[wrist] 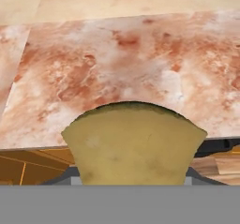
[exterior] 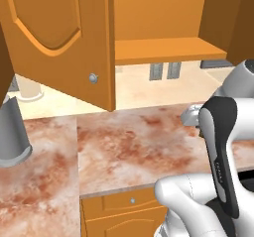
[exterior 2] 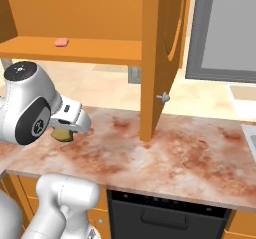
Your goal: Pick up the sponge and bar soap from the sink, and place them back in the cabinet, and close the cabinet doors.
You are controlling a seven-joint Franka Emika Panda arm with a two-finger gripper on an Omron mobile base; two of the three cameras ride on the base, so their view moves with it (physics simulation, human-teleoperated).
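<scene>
The large orange-brown wooden cabinet (exterior 2: 90,13) stands open above the mottled pink-and-white marble tabletop (exterior 2: 165,153), its two arched-panel cabinet doors (exterior: 64,37) swung out towards the robot. The small salmon-pink rounded bar soap (exterior 2: 61,42) already lies on the wooden shelf (exterior 2: 85,50). What remains, as I judge it, is to carry the mustard yellow-brown sponge (wrist: 133,145) up onto that shelf and then shut both doors.

To do this well, the arm should lift the sponge clear of the shelf's front edge before moving inward, pass between the open doors without brushing either, and set the pad down beside the soap, apart from it, far enough back that the closing doors cannot catch it. A soft pad can slip or spring, so release it only once it rests on the wood.

The white arm is folded, its wrist raised well above the tabletop's level, in front of the counter. The claw (exterior 2: 62,131) is pinching the sponge, which bulges between the fingers and hangs well above the marble's level in the right base view.
</scene>
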